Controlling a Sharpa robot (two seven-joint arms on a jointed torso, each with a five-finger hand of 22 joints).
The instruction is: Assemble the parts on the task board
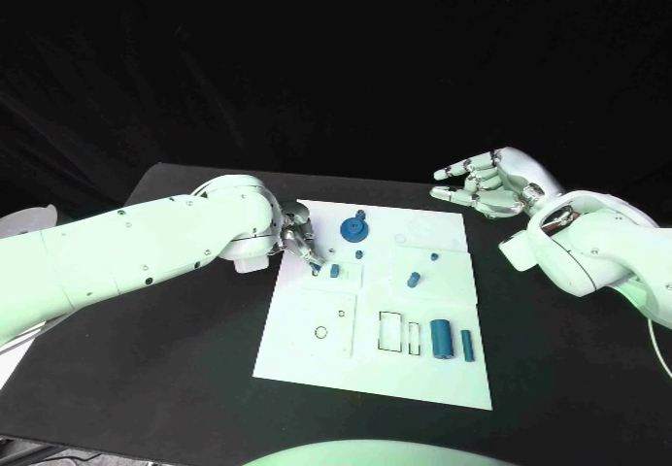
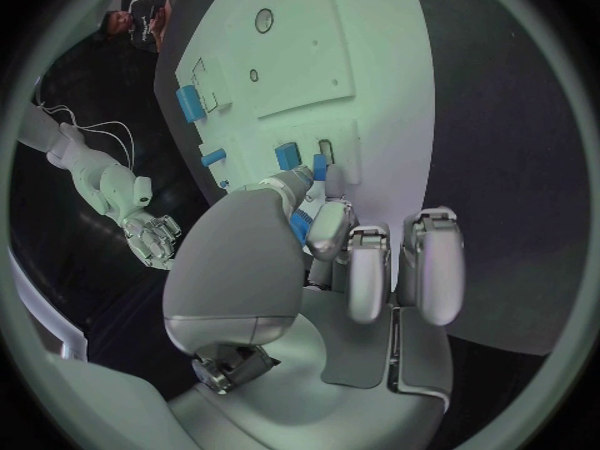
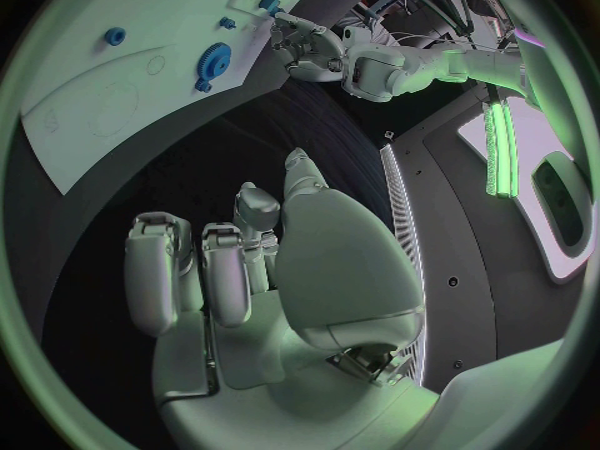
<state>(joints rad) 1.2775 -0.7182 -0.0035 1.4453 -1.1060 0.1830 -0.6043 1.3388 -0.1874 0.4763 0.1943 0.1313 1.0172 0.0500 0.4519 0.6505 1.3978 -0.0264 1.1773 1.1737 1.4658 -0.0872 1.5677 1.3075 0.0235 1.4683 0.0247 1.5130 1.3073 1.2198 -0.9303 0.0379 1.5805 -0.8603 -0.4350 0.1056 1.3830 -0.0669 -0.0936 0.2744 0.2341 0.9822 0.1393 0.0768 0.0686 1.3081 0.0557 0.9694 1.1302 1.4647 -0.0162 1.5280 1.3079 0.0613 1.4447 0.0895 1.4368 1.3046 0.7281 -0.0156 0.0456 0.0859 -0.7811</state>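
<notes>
Blue part pinched in the left hand over the task board for seating, right hand empty, fingers apart

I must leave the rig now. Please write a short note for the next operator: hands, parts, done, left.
Left hand: on the board's left side, fingertips pinching a small blue part.
Right hand: raised beyond the board's far right corner, fingers apart, holding nothing.
Parts: gear at the far edge; a small piece mid-board; two bars near the right edge.
Done: cannot tell.
Left: several outlined slots look unfilled.
</notes>
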